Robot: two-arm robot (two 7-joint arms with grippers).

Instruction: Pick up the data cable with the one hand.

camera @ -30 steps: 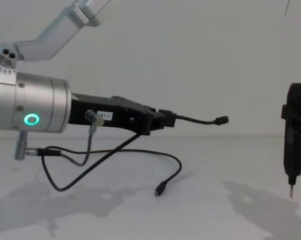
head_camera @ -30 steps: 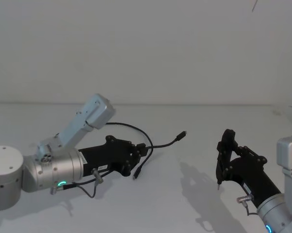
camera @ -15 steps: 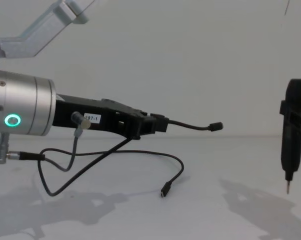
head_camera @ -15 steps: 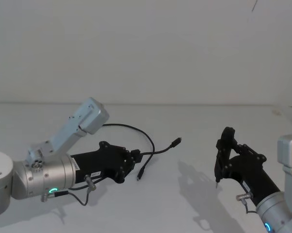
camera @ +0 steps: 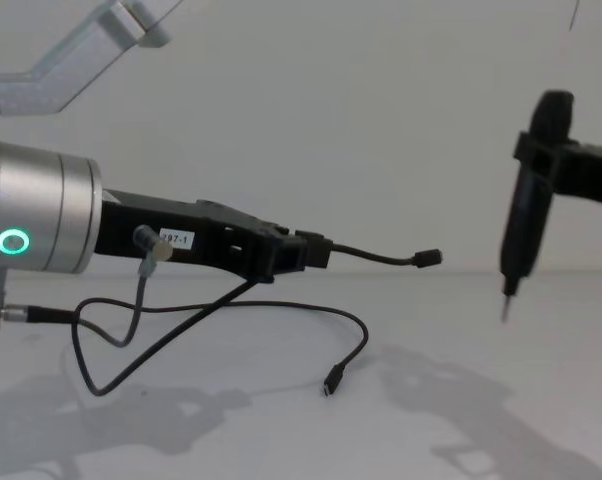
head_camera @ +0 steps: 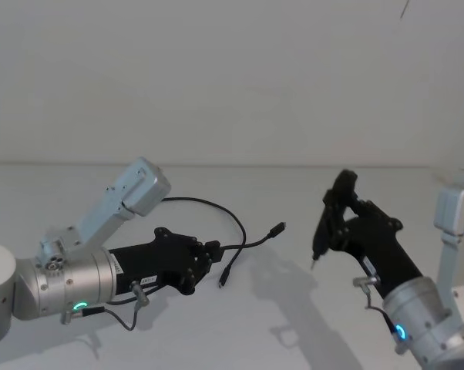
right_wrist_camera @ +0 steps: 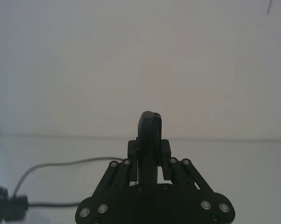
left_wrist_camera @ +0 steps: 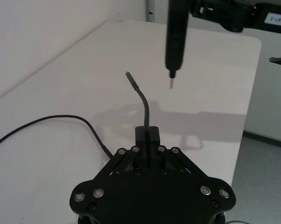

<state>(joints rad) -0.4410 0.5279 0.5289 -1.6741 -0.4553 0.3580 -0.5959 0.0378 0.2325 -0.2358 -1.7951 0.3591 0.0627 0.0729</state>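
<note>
I see my left gripper (head_camera: 210, 253) clamped on the data cable (head_camera: 251, 240) at its thick joint, lifted off the white table (head_camera: 294, 324). One plug juts toward 2 o'clock; the other dangles just above the table at 5 o'clock. At 3 o'clock my right gripper (head_camera: 336, 202) grips a slim pointed tool (camera: 521, 235), tip down, well apart from the cable. Bare tabletop lies between them.
</note>
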